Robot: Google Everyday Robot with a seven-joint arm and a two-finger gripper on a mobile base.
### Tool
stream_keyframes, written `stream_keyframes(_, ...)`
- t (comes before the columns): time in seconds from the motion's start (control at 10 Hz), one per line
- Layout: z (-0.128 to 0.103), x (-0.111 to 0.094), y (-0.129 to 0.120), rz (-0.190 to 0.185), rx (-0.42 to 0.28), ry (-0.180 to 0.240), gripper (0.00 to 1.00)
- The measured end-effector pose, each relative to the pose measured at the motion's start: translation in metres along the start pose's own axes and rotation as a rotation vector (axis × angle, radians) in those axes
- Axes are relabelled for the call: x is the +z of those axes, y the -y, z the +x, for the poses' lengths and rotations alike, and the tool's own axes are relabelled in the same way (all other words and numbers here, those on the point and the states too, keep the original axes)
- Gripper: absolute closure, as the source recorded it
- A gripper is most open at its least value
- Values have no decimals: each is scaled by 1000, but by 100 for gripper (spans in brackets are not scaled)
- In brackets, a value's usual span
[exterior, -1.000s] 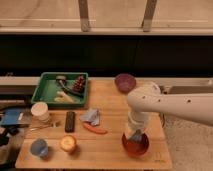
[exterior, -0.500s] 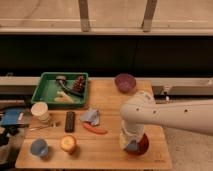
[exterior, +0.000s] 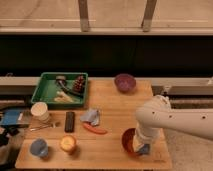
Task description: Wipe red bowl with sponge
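The arm hides the end effector over the red bowl.

Dim warm light, soft blur, gripper low over table

We saw our hand low over the red bowl at the bench's front right, a blue sponge beneath it.

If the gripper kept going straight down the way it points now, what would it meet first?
Most likely the red bowl. The gripper points down over the bowl's right side at the table's front right, apparently with the sponge under it. Depth is unclear, so contact may already exist.
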Motion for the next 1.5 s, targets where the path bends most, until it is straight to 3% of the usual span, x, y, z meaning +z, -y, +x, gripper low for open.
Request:
stream_keyframes(0.2, -22, -9, 8, 20, 16, 10, 100)
stream_keyframes(0.5, -51, -17, -12, 29, -24, 26, 100)
stream_keyframes(0.7, -59, -18, -34, 30, -80, 31, 100)
stream_keyframes(1.1, -29, -12, -56, 29, -133, 38, 100)
stream_keyframes(1.3, -6, -7, -42, 20, -93, 34, 100)
stream_keyframes(1.5, 0, -7, -19, 18, -36, 39, 100)
